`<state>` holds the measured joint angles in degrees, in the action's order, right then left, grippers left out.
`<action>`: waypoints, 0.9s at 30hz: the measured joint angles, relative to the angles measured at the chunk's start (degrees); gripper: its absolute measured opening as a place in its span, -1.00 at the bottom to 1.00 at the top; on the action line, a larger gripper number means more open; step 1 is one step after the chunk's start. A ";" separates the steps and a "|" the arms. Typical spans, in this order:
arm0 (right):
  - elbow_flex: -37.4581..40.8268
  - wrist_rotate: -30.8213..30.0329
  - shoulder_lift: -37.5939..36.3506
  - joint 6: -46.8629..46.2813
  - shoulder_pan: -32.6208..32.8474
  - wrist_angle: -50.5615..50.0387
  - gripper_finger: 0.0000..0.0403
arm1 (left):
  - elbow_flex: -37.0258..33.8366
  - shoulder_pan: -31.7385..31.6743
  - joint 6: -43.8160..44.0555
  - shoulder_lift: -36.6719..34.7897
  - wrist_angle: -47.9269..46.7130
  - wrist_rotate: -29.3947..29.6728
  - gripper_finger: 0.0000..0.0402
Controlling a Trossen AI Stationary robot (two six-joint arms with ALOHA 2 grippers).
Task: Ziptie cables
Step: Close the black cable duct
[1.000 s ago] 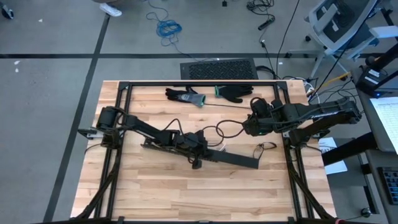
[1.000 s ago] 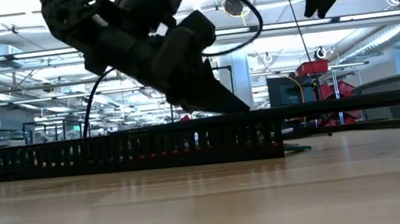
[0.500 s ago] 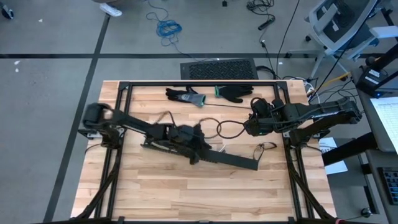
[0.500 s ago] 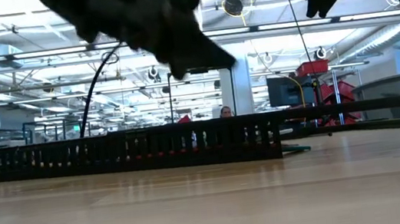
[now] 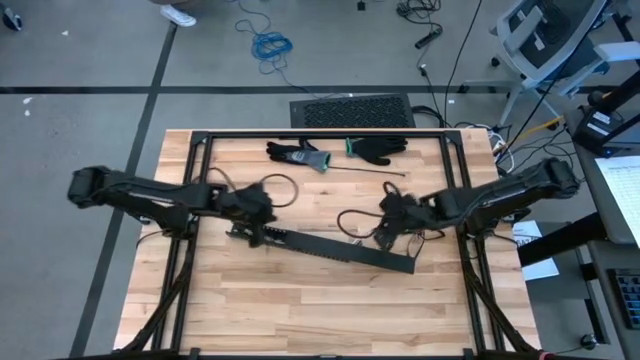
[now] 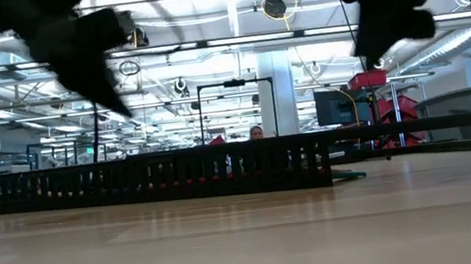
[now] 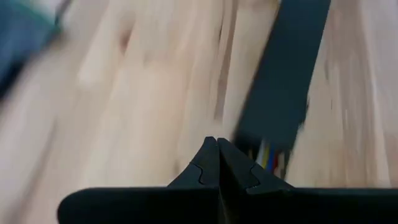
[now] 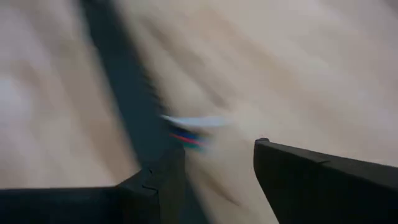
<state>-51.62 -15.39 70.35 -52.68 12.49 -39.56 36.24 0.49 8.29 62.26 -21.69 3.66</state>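
Observation:
A long black slotted duct (image 5: 330, 248) lies flat on the wooden table; the low view shows it as a slotted wall (image 6: 160, 178). The cables, thin red, yellow and blue wires (image 7: 271, 157), show at the duct's end, and as a coloured blur (image 8: 186, 137) beside the duct in the right wrist view. My left gripper (image 5: 258, 232) hangs shut above the duct's left end (image 7: 217, 155), touching nothing. My right gripper (image 5: 385, 236) hangs open above the duct's right part, its fingers (image 8: 298, 174) slanting down and nothing between them.
Two dark gloves (image 5: 298, 153) (image 5: 378, 148) lie near the far edge, with a thin black strip (image 5: 365, 172) just in front of them. The arms' own cable loops (image 5: 350, 222) hang over the table's middle. Bare wood fills the table's near half (image 5: 320, 310).
My left gripper, shut throughout, has risen and drawn back from the duct's middle toward the table's left edge. My right gripper has come down toward the duct and tipped more steeply downward. The duct has stayed where it was.

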 joint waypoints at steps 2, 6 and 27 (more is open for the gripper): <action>2.04 0.76 1.80 0.31 0.66 10.14 -0.12 | -2.52 0.00 3.37 -4.66 -3.46 0.03 -1.00; 0.84 0.77 8.22 6.75 0.26 20.44 -0.08 | -4.14 -0.04 6.51 -12.21 -6.31 4.10 -1.00; -24.94 4.16 34.44 21.20 -2.36 7.36 0.61 | -4.14 -0.04 5.93 -14.23 -6.74 8.66 -1.00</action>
<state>-76.55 -11.23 104.79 -31.48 10.13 -32.20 32.10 0.45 14.22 48.03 -28.43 12.32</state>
